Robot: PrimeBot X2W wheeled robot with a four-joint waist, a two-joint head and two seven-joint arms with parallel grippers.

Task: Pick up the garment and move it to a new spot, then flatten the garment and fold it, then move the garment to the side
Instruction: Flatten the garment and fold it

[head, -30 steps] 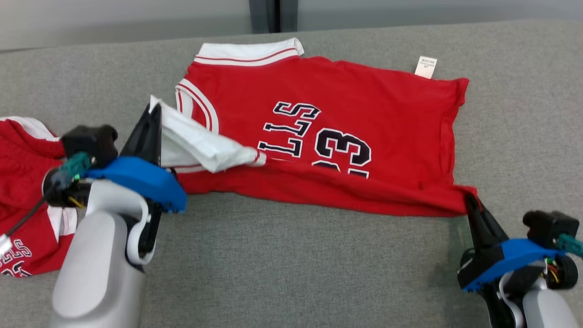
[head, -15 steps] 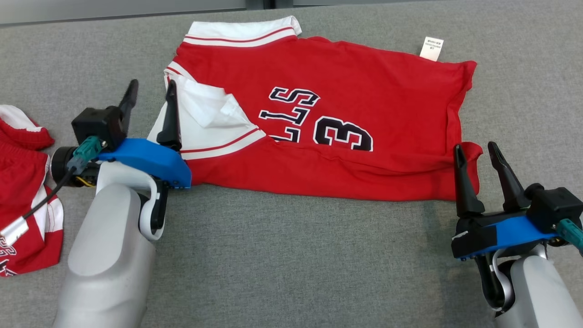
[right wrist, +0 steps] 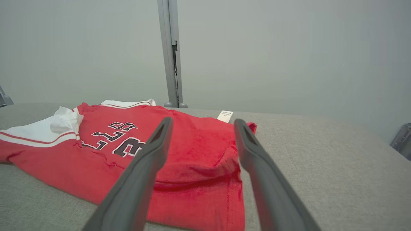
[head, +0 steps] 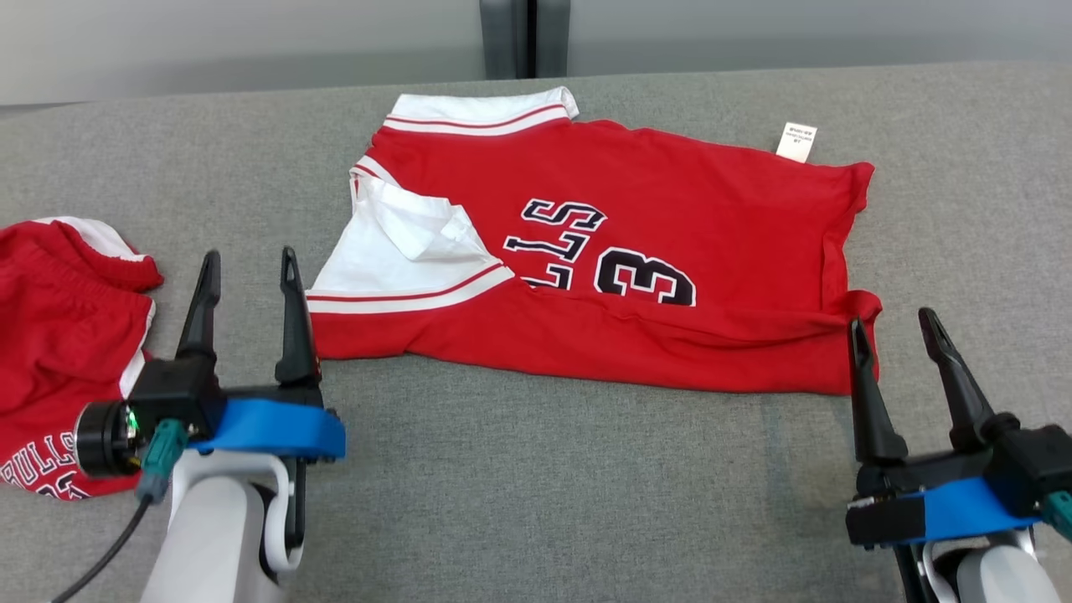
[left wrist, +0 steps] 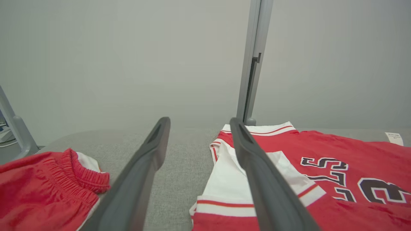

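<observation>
Grey woven-fabric worktop (head: pixel 536 486), wide, matte. Plain pale grey wall (head: pixel 209 42) behind its far edge. One vertical grey metal post (head: pixel 523 38) against wall, foot at worktop's rear. Light even, shadows soft

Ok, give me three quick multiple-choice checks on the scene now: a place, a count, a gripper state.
1. On which side of the red jersey do the red shorts lie? A) beyond it B) robot's right C) robot's left
2. How many garments lie on the grey surface? A) one B) two C) three
3. How are the left gripper and right gripper? A) both open B) both shut on the jersey C) left shut, right open
1 C, the shorts sit at the head view's left, apart from the jersey; 2 B, jersey plus shorts; 3 A, both pairs of jaws stand spread, gripping nothing.
</observation>
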